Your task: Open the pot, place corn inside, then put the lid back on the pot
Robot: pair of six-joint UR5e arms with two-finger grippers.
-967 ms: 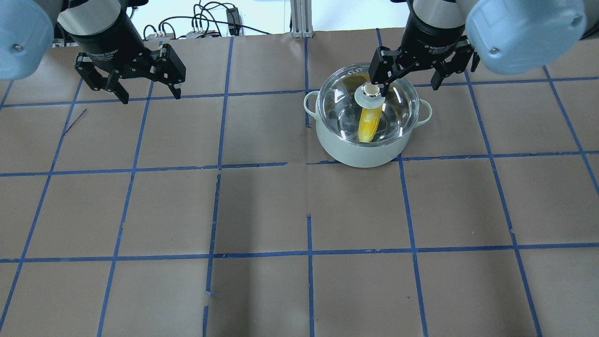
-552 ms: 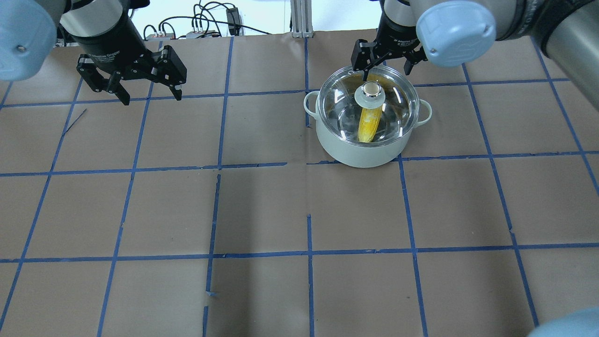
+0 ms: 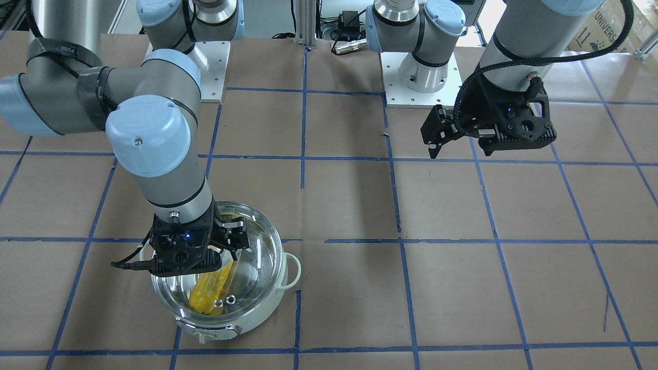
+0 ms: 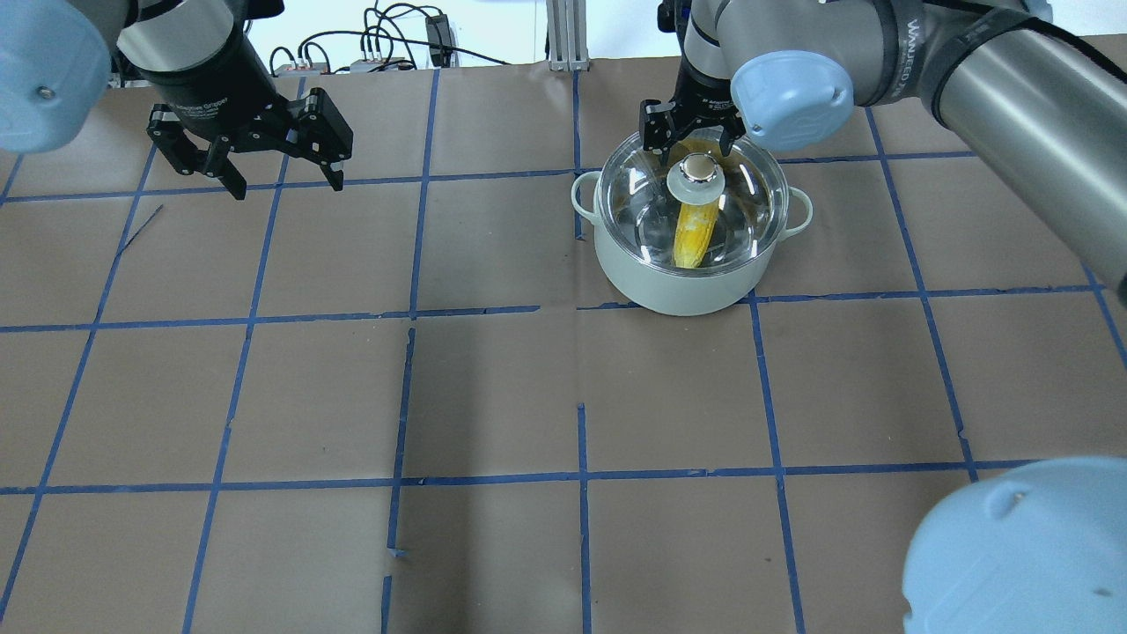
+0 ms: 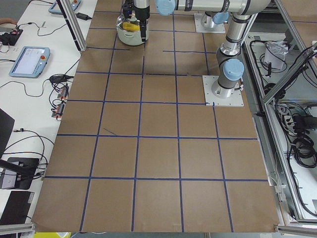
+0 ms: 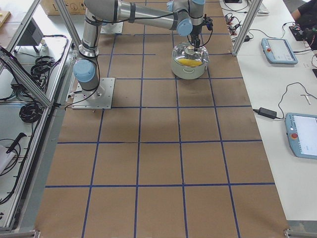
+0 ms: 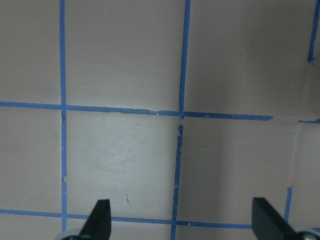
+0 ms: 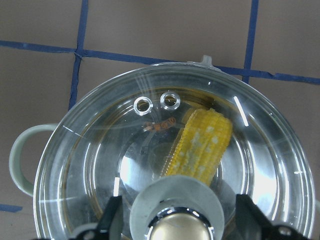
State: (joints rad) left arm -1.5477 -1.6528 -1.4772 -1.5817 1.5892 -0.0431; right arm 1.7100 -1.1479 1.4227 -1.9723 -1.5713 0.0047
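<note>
The pale mint pot stands on the table with the clear glass lid seated on it. The yellow corn lies inside, seen through the glass, also in the right wrist view. My right gripper is open just above the lid's knob. In the right wrist view its fingers stand wide on either side of the knob, not touching it. My left gripper is open and empty, far from the pot over bare table.
Brown paper with blue tape lines covers the table. Cables lie beyond the far edge. The lid's two vent rings face away from the robot. The right arm's elbow overhangs the near right corner.
My right gripper has shifted to the view's left and back over the lid while the arm swung round. The lid and pot have stayed put. The left arm has barely moved.
</note>
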